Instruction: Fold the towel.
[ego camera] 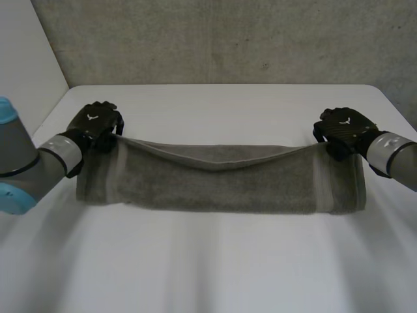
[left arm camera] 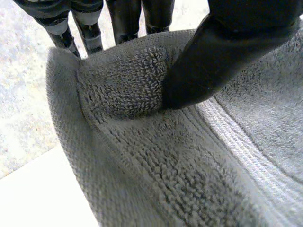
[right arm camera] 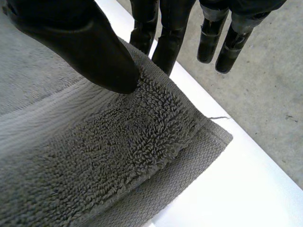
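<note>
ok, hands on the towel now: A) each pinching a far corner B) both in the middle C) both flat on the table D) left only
A: left hand and right hand each pinch a far corner of the towel, its edge sagging between them.

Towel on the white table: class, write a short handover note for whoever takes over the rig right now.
Left hand: shut on the towel, far left corner, thumb against fingers.
Right hand: likewise, far right corner.
The towel lies across the table, held edge raised, sagging in the middle.
Two layers show at the right corner; fold not yet laid flat.
Left: probably set the edge down, release.
</note>
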Controlling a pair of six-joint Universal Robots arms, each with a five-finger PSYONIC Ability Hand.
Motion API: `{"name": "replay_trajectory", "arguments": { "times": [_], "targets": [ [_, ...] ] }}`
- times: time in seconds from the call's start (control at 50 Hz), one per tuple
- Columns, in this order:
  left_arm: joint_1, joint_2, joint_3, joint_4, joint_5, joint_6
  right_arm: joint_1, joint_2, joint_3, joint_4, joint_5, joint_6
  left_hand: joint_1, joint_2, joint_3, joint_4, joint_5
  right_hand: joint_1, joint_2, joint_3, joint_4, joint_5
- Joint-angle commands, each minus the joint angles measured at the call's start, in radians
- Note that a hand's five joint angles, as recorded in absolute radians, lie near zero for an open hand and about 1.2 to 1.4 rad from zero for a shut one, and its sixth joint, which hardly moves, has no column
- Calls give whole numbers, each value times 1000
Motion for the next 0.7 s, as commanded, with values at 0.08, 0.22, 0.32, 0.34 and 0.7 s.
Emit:
{"name": "replay_trajectory", "arguments": {
  "times": [0.08,0.22,0.32,0.34,0.7],
  "targets": [
    [-19,-120,120,-1,-87,68,37,118,-126,-76,68,11,97,58,-52,-59,69,72,58,-43,-76,52],
    [-18,-138,141,4,-93,68,54,196,-212,-92,84,11,97,58,-52,-59,69,72,58,-43,-76,52],
    [-19,-149,154,4,-99,68,68,236,-253,-92,94,11,97,58,-52,-59,69,72,58,-43,-76,52],
    [-19,-153,154,4,-99,68,75,247,-266,-92,99,11,97,58,-52,-59,69,72,58,-43,-76,52],
    [-24,-80,129,-11,-219,66,112,151,-235,-153,206,51,-1103,-1142,-52,-59,-1132,-1150,-1164,-43,-76,-1170]
  ]
}}
